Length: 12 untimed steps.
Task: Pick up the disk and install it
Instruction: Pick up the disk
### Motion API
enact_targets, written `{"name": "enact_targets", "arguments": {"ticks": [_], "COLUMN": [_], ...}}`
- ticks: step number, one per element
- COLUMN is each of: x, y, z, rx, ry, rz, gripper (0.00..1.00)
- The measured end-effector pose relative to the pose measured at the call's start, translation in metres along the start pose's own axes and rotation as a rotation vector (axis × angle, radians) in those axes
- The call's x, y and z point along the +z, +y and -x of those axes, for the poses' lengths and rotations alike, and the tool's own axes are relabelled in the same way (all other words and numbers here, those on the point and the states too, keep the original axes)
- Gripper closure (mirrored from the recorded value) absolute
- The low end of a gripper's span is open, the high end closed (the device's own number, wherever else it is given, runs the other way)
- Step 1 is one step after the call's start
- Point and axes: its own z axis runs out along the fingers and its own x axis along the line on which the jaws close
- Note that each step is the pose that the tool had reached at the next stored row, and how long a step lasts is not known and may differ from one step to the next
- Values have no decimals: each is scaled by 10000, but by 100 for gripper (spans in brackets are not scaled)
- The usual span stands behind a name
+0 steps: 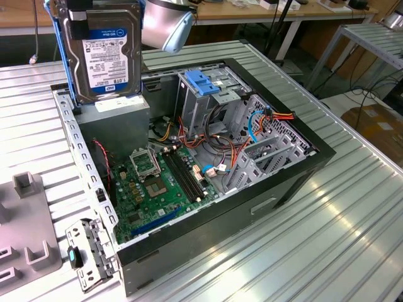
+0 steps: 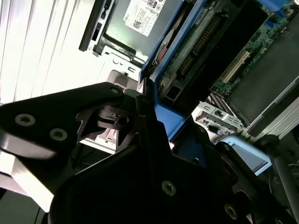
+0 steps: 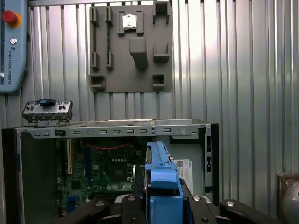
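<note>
The disk (image 1: 104, 53), black-silver with a white and blue label and blue side rails, hangs upright in the air at the exterior view's upper left. It is above the grey box (image 1: 116, 123) at the back corner of the open computer case (image 1: 296, 176). My gripper (image 1: 94, 7) is shut on its upper end. In the first wrist view the disk (image 3: 161, 179) is edge-on, its blue rail between my black fingers (image 3: 126, 205). The second wrist view has its blue rail (image 2: 163, 109) running out from the gripper body. The grey drive cage (image 1: 217, 104) with a blue latch (image 1: 204, 82) stands mid-case.
Motherboard (image 1: 151, 189) and bundled cables (image 1: 220, 163) fill the case floor. A grey fixture plate (image 1: 25, 220) and a small metal bracket (image 1: 91, 251) lie on the ribbed table at the exterior view's left. A teach pendant (image 3: 11, 46) lies left of the fixture plate (image 3: 131, 46) in the first wrist view.
</note>
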Motion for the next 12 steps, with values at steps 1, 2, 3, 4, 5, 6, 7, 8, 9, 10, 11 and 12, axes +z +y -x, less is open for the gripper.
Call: {"name": "enact_targets", "arguments": {"ticks": [1,2,3,4,5,6,7,8,9,10,11,12], "x": [0,0,1,1,2,2,2,3,3,4,4,4], "y": [-18,-38,-52,-85,-101,-117,-145,-167,-188,-211,-226,-246], "z": [1,1,2,3,4,4,5,6,7,8,8,9], "rx": [0,0,0,-1,0,0,0,0,0,0,0,0], "ry": [0,0,0,0,0,0,0,0,0,0,0,0], "rz": [0,0,0,0,0,0,1,0,0,0,0,0], "gripper": [63,63,63,63,63,63,63,63,63,63,63,63]}}
